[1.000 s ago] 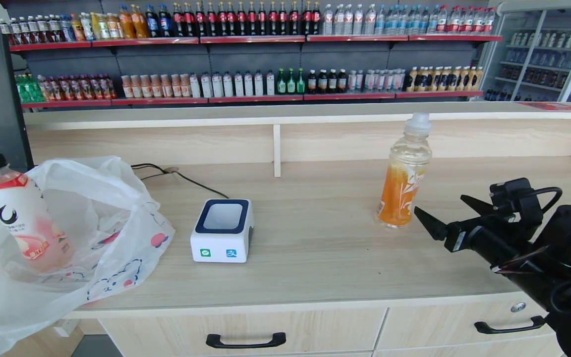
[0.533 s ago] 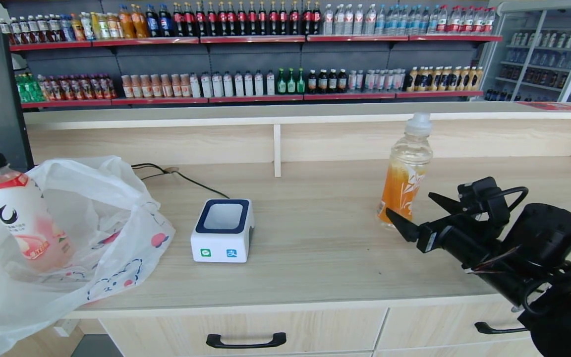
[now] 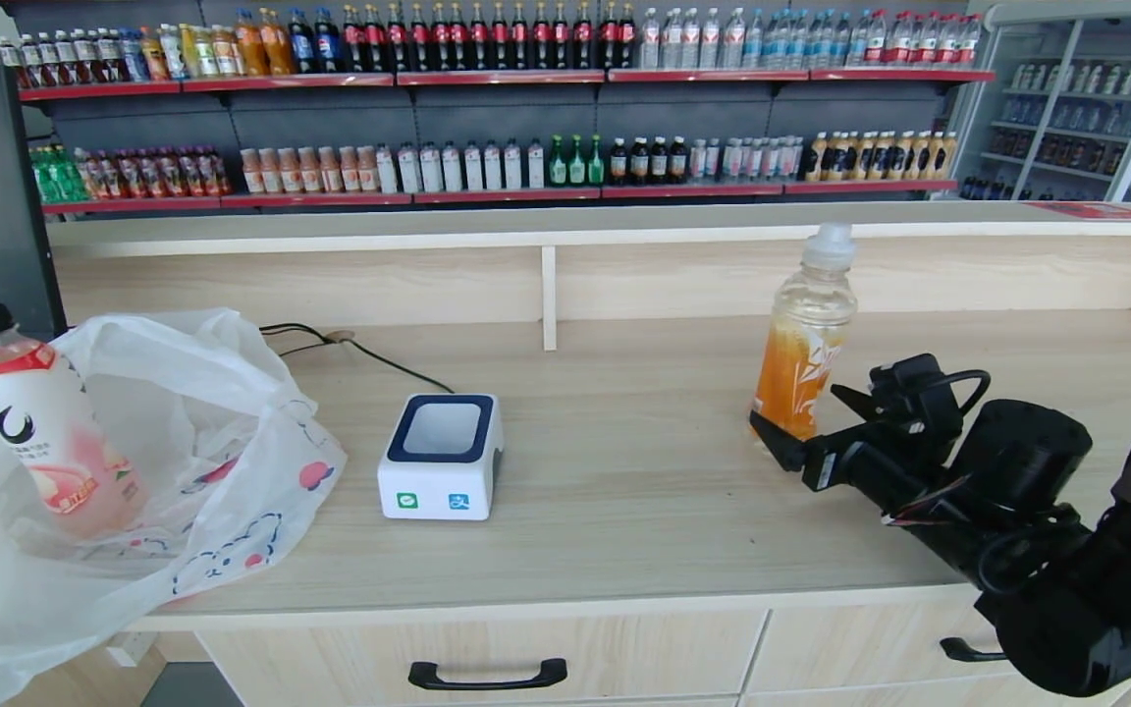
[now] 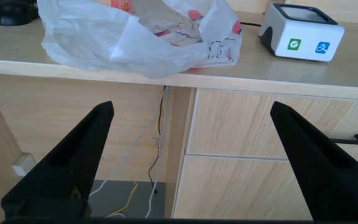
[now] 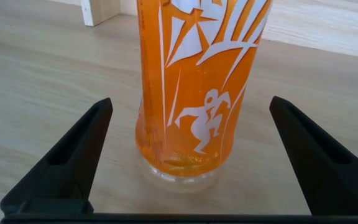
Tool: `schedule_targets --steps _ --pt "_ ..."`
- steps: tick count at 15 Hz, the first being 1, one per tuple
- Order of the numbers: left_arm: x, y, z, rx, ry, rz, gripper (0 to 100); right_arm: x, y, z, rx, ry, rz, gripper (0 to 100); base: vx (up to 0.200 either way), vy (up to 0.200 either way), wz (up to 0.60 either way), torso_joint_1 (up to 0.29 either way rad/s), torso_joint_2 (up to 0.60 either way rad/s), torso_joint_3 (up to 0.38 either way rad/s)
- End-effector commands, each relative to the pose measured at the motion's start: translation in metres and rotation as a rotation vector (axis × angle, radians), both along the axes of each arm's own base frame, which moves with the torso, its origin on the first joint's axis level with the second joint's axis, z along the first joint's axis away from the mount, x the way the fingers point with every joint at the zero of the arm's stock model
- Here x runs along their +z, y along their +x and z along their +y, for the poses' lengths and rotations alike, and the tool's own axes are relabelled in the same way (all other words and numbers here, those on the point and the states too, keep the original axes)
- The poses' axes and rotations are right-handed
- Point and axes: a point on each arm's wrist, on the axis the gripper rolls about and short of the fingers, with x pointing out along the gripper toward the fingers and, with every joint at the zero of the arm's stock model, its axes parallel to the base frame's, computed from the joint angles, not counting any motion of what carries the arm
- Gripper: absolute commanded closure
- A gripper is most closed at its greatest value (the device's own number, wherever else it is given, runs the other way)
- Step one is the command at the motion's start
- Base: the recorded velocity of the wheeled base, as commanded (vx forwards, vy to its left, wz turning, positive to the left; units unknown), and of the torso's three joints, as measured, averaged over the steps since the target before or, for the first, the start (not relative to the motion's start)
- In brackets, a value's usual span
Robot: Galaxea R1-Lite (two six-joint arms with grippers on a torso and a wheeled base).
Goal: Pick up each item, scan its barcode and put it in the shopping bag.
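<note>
On the counter [image 3: 624, 520]: pink bottle [image 3: 40, 422] in shopping bag [image 3: 222, 393] | orange bottle [image 3: 801, 344] unscanned, right jaws spread around it | left jaws spread

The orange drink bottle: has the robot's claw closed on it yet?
No, the right gripper is open, its fingers apart on either side of the orange drink bottle, which stands on the counter.

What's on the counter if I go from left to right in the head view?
Bag → scanner → orange bottle.
</note>
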Motion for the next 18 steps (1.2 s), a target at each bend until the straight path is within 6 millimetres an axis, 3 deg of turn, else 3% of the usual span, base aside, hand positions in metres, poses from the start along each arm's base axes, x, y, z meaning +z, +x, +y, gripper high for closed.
schedule_targets --steps 1,9,18 --pt "0.0 0.0 0.0 0.0 -0.001 -0.001 0 -0.006 0.003 -0.001 -0.004 -0.004 0.016 0 0.0 0.0 0.0 0.0 0.0 0.0" --pt "0.0 0.0 0.0 0.003 -0.001 -0.001 0 -0.003 -0.002 -0.021 -0.065 -0.005 0.023 0 0.0 0.0 0.0 0.0 0.0 0.0" --pt "0.0 0.0 0.0 0.002 -0.002 -0.001 0 0.015 -0.008 -0.023 -0.065 0.002 -0.038 0 0.0 0.0 0.0 0.0 0.0 0.0"
